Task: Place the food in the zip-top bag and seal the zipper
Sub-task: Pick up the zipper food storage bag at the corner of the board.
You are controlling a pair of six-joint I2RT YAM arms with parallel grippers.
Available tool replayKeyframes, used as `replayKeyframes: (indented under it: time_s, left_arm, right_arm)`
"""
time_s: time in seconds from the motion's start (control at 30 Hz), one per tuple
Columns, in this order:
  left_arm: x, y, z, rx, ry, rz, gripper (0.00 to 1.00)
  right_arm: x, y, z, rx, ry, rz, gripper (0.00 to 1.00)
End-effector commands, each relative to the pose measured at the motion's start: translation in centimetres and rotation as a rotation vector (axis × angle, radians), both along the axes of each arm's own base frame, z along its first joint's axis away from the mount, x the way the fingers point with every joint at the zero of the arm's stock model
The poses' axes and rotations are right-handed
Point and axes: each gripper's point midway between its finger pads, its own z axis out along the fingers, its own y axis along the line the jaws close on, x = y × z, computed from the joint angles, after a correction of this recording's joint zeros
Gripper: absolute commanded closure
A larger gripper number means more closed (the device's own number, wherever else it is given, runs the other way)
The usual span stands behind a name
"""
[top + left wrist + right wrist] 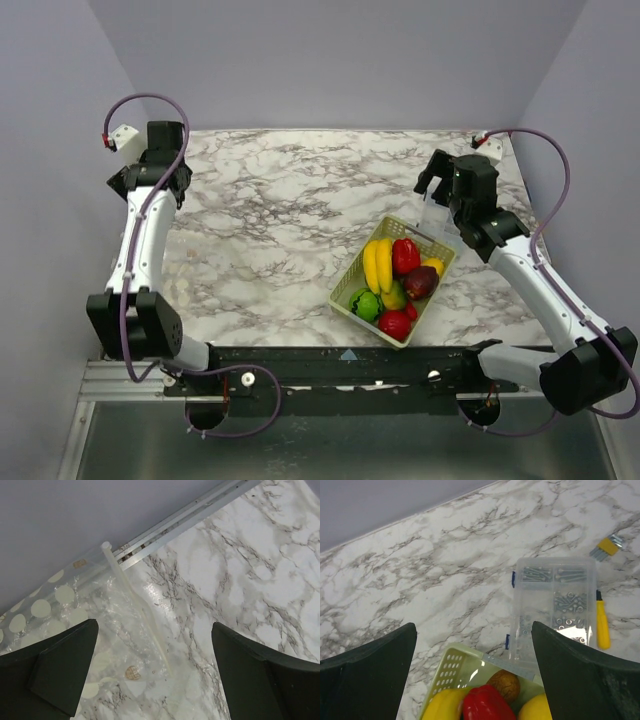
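Marble-patterned tabletop (280, 220), closed in by plain lavender walls (330, 60), was seen to carry everything. None of the task could be judged done. The small glossy toy fruits and vegetables (398, 285), among them yellow bananas (378, 262) and a red pepper (405, 255), were all heaped in the pale yellow-green lattice basket (352, 272) near the right arm, and nothing was held. The soft, clear, pale-dotted zip-top bag (100, 630) was found lying flat and empty at the near left, against the wall, with its thin pale closure strip (135, 605) uppermost; whether that strip was pressed shut could not be told. The left gripper (154, 626) was hung above the bag with its fingers spread wide. The right gripper (474, 630) was spread equally wide over the basket's far edge, beside a rigid clear plastic box (552, 605) of screws. Every piece was judged yet to be carried across to the bag, the mouth to be opened, and the sealing left for last.
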Motion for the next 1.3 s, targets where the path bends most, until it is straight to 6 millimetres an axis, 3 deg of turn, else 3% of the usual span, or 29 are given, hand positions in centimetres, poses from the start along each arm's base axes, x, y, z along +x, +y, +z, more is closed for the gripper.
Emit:
replayKeyframes:
  time_s: [0.0, 0.13, 0.33, 0.77, 0.83, 0.9, 1.1, 1.27]
  left_arm:
    - [-0.7, 2.0, -3.8, -0.006, 0.261, 0.158, 0.01]
    - [0.3, 2.7, -5.9, -0.017, 0.390, 0.224, 0.01]
    - [-0.6, 3.8, -8.3, -0.058, 0.442, 0.318, 0.01]
    - [2.0, 5.3, -13.5, -0.136, 0.515, 0.257, 0.03]
    - [2.2, 5.4, -14.2, -0.160, 0.524, 0.243, 0.08]
    - [2.0, 5.3, -14.9, -0.197, 0.539, 0.242, 0.15]
    - [0.3, 6.0, -16.2, -0.235, 0.557, 0.315, 0.16]
    - [-0.7, 6.8, -17.3, -0.307, 0.556, 0.357, 0.24]
  right_arm:
    - [-0.5, 2.7, 0.1, 0.065, -0.006, 0.147, 0.00]
    - [-0.4, 3.4, -0.1, 0.076, 0.006, 0.175, 0.00]
    - [-0.5, 3.5, -0.4, 0.066, 0.022, 0.189, 0.00]
    - [-0.7, 4.2, -1.2, 0.089, 0.041, 0.219, 0.00]
    - [-0.9, 4.2, -1.1, 0.091, 0.038, 0.219, 0.00]
    - [-1.0, 4.1, -1.1, 0.091, 0.037, 0.217, 0.00]
    - [-1.2, 4.1, -1.0, 0.101, 0.040, 0.214, 0.00]
    - [-1.0, 4.3, -0.9, 0.117, 0.037, 0.214, 0.00]
